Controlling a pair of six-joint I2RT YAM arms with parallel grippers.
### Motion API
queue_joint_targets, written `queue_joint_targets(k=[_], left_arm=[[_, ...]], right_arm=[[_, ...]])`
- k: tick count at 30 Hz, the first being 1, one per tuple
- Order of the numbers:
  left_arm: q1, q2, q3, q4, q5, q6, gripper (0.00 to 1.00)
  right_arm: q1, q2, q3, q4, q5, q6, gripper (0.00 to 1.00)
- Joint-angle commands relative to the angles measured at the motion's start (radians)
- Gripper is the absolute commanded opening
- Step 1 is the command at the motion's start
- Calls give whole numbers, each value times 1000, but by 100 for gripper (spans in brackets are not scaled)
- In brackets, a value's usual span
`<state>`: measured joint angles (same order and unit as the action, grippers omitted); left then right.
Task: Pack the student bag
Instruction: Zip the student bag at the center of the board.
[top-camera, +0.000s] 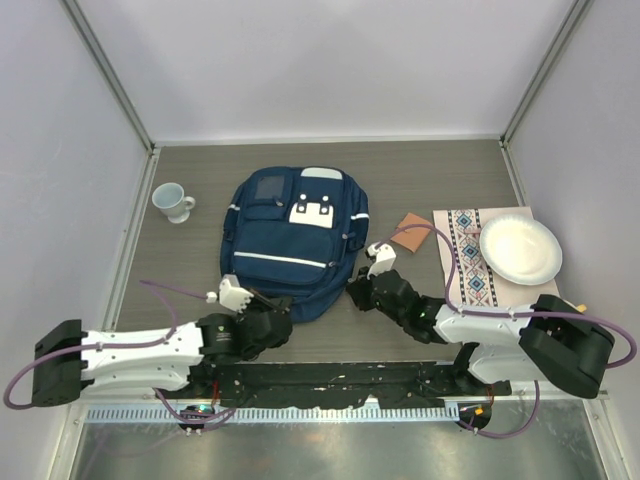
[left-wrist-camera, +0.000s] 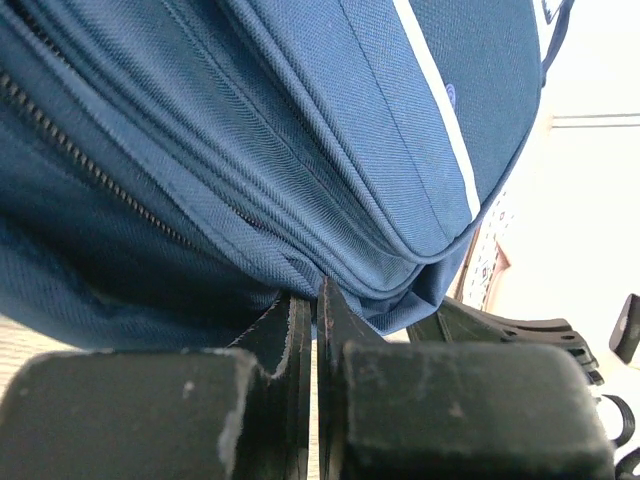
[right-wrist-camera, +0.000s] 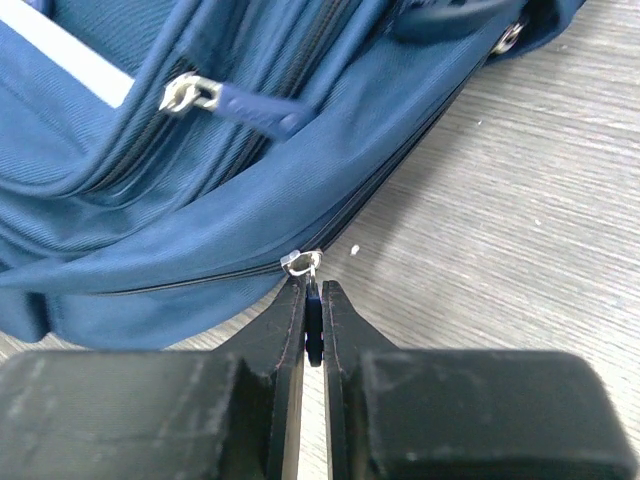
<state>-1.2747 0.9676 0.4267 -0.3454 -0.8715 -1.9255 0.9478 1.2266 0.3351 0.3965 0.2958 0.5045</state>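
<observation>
Grey wood-grain worktop (top-camera: 430, 170), pale walls. Student bag (top-camera: 295, 240) flat at centre, bottom edge toward the arms. Right end effector (right-wrist-camera: 313, 290) clenched on zipper pull (right-wrist-camera: 313, 325) at near right corner. Left end effector (left-wrist-camera: 315, 300) clenched at near left edge, seemingly nipping fabric, hard to confirm. Anchor with left; draw pull along track, low and steady, without lifting.

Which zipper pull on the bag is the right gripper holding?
The lower zipper pull, at the student bag's bottom seam; the upper pull, with a blue tab, lies free.
</observation>
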Motion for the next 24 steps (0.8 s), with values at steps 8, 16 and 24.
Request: queue_joint_targets(k=[8,16,24], left_arm=[[18,-351,-57,-365,-150,155,0],[18,-193,27,-392,-150,161,0],[20,-147,17,-303,-127,191,0]], right_arm=[[-156,63,85,-73,52,20,1],[-306,105,98,-81,-40,58,1],[-409,155,67,-35,-156,81,1]])
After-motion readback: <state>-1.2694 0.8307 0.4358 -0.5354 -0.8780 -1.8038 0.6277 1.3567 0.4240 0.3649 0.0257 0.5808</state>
